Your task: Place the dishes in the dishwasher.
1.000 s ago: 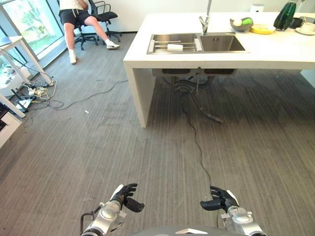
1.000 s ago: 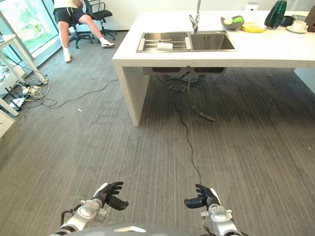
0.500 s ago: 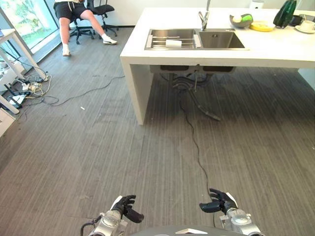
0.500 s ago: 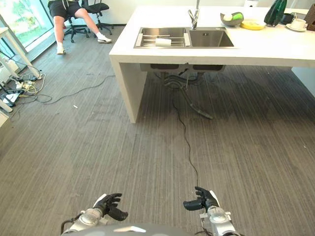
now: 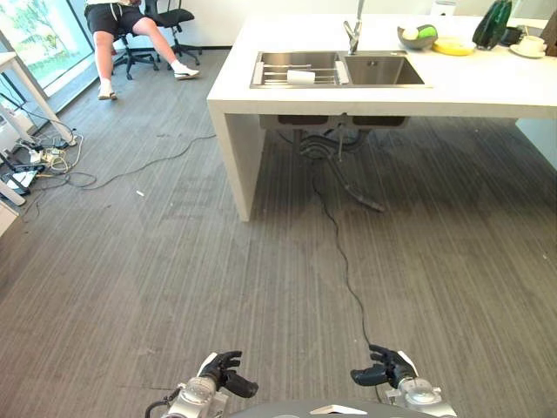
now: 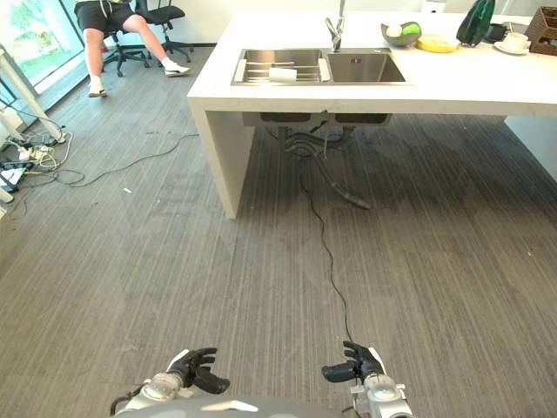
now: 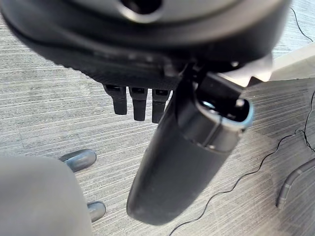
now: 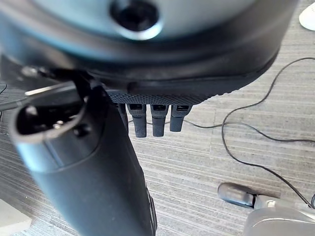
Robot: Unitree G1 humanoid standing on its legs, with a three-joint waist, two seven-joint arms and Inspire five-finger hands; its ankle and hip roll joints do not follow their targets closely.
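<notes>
Far left, up by the window: a person (image 5: 130, 26) parked on an office chair (image 5: 170, 22), well apart from everything, with a tangle of floor cables (image 5: 48, 165) nearby. Nothing to do with the job, probably.

Down low on the left: left hand (image 5: 224, 376) held well above the carpet, fingers loosely curled, gripping nothing. Looks like a carry-nothing walking pose, kept close so as not to swing into anything.

Middle, further off: white counter (image 5: 261, 96) with a double sink (image 5: 339, 70) and a tap (image 5: 355, 35) between the basins. A white cup (image 5: 301, 77) lying on the rack in the left basin, likely left there to drain.

Low on the right: right hand (image 5: 383, 373), same deal, fingers relaxed and half-bent around thin air.

Top right on the counter: a bowl (image 5: 418, 37) with something green in it, a yellow plate (image 5: 454, 47) just beside it, a dark green bottle (image 5: 489, 26), then a cup on a saucer (image 5: 527, 47) at the edge. So the dishes sit up there, still untouched and well out of reach. No dishwasher spotted yet. Guessing approach phase only.
</notes>
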